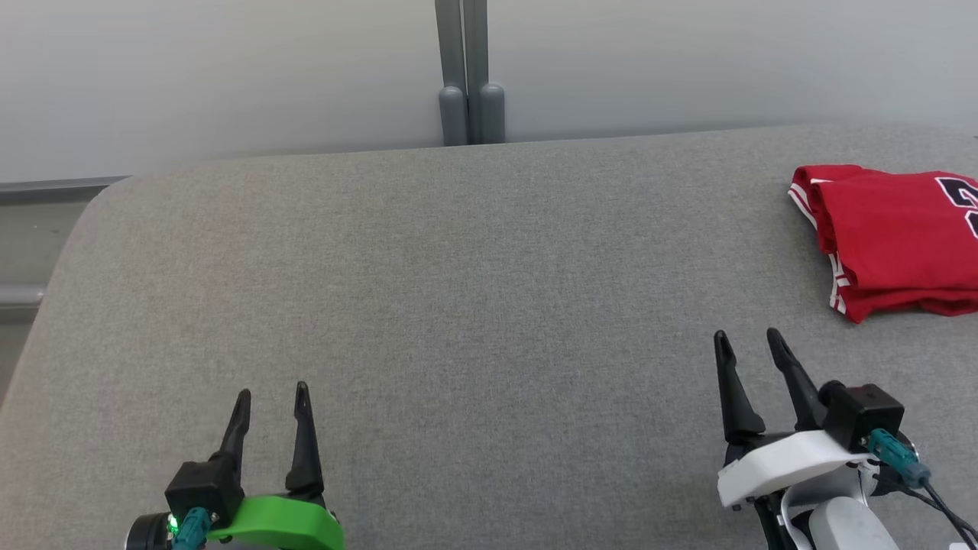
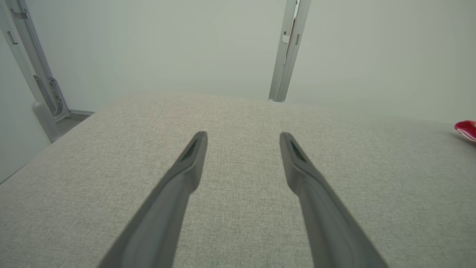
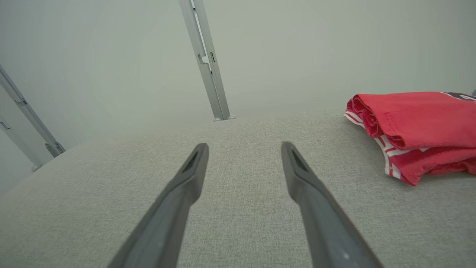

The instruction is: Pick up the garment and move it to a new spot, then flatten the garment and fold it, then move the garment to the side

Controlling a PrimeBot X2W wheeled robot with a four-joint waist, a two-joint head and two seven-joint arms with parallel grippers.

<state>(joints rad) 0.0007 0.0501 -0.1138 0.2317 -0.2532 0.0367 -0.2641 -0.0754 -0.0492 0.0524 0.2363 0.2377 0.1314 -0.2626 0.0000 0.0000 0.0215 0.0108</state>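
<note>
A worktop [image 1: 474,305] covered in grey woven cloth spans the scene, its far left corner rounded. Behind it stands a plain pale wall [image 1: 229,69]. A grey metal post [image 1: 462,61] runs up the wall at the far middle, and a grey rail [image 1: 53,186] lies low at the far left.

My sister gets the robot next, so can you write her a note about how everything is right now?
Left gripper: open, empty, at the near left of the grey table.
Right gripper: open, empty, at the near right, short of the red garment and not touching it.
The red garment lies folded in layers at the table's far right, partly cut off by the head view's edge.
Done, it seems: the fold and the move to the side.
Left: probably nothing; just check that the fold is tidy.
</note>
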